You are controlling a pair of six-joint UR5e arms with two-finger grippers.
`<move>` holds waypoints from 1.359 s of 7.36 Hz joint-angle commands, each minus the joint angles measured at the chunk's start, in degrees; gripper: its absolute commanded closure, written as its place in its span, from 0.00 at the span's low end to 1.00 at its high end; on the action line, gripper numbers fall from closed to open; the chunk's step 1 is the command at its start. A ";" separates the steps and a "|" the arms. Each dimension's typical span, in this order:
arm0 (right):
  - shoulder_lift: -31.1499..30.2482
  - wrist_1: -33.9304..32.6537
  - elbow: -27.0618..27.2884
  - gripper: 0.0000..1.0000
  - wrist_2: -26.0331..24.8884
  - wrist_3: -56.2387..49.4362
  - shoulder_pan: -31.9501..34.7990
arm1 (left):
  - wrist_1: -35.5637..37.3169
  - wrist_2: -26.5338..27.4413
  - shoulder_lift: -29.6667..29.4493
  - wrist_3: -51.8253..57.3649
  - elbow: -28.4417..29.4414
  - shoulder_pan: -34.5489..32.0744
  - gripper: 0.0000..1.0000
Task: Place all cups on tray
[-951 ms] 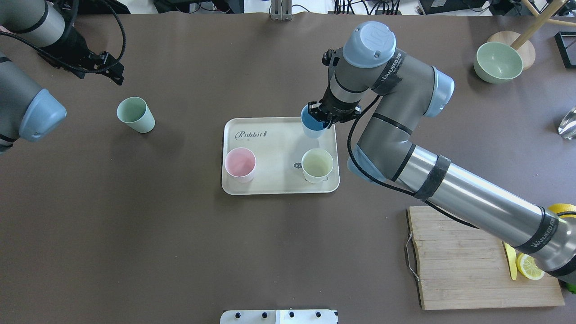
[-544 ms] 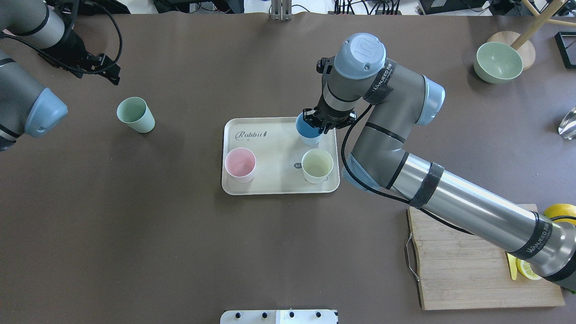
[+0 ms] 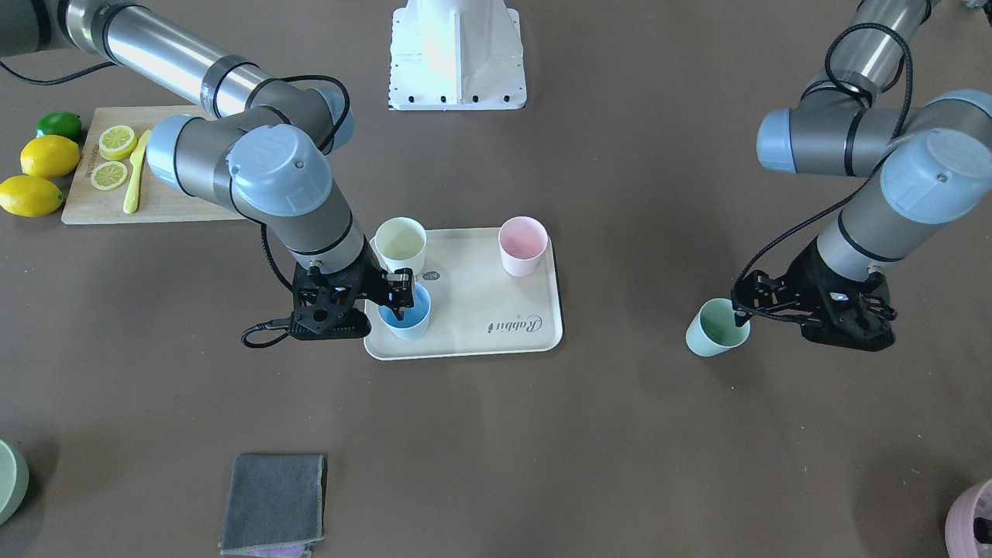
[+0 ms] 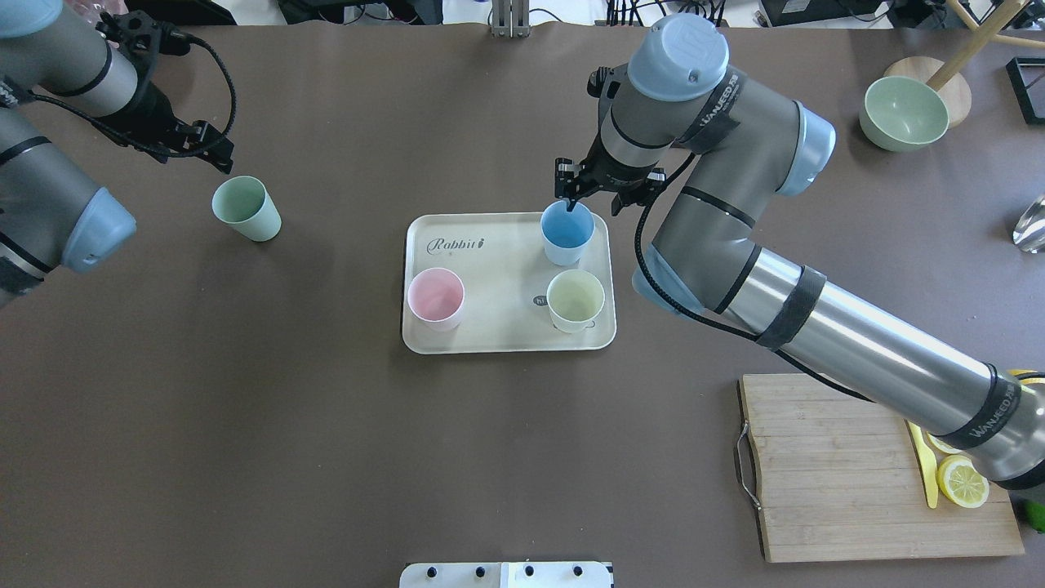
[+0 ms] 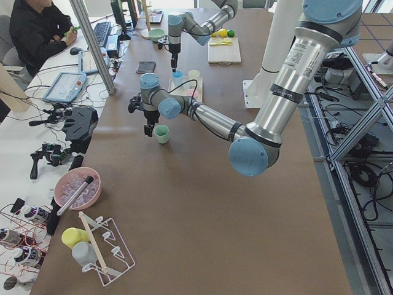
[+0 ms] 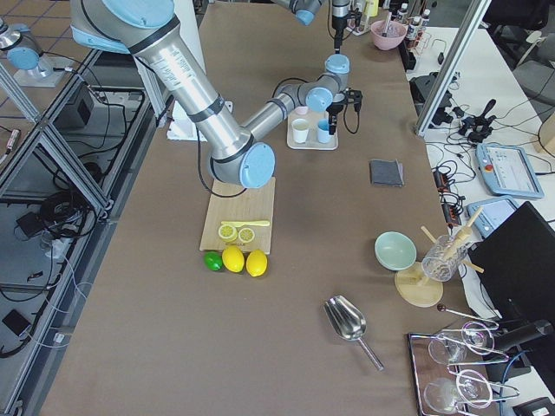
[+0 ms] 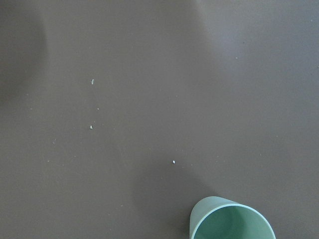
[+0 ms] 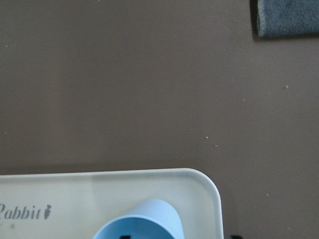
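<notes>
The cream tray [image 4: 498,269] with "Rabbit" script holds three upright cups: blue [image 4: 566,231] at its far right corner, pink [image 4: 436,298] and pale yellow [image 4: 575,300]. My right gripper [image 4: 596,198] is open just above the blue cup's far rim, with one fingertip near the rim. The right wrist view shows the blue cup [image 8: 144,221] on the tray [image 8: 75,191]. A green cup [image 4: 246,208] stands on the table at the left. My left gripper [image 4: 220,159] hovers just beyond it, looks open and holds nothing. The left wrist view shows the green cup [image 7: 232,221] at its bottom edge.
A wooden cutting board [image 4: 833,469] with lemon slices and a yellow knife lies at the near right. A green bowl [image 4: 903,113] stands at the far right. A grey cloth [image 3: 273,502] lies on the operators' side. Whole lemons [image 3: 31,194] sit beside the board.
My right gripper has let go of the blue cup, which now stands on the tray, and has drawn back and up. My left gripper has moved closer to the green cup.
</notes>
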 commanded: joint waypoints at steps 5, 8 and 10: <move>-0.41 -5.59 4.96 0.00 9.03 -0.99 8.47 | -9.38 2.95 -0.26 -2.76 7.92 3.42 0.58; -2.94 -5.77 5.75 0.00 12.80 -3.00 13.64 | -7.46 2.16 -0.17 -3.82 3.53 3.42 1.00; -5.85 -5.86 6.11 0.00 15.62 -7.14 17.87 | -4.22 -0.38 -0.95 -3.91 2.21 2.72 1.00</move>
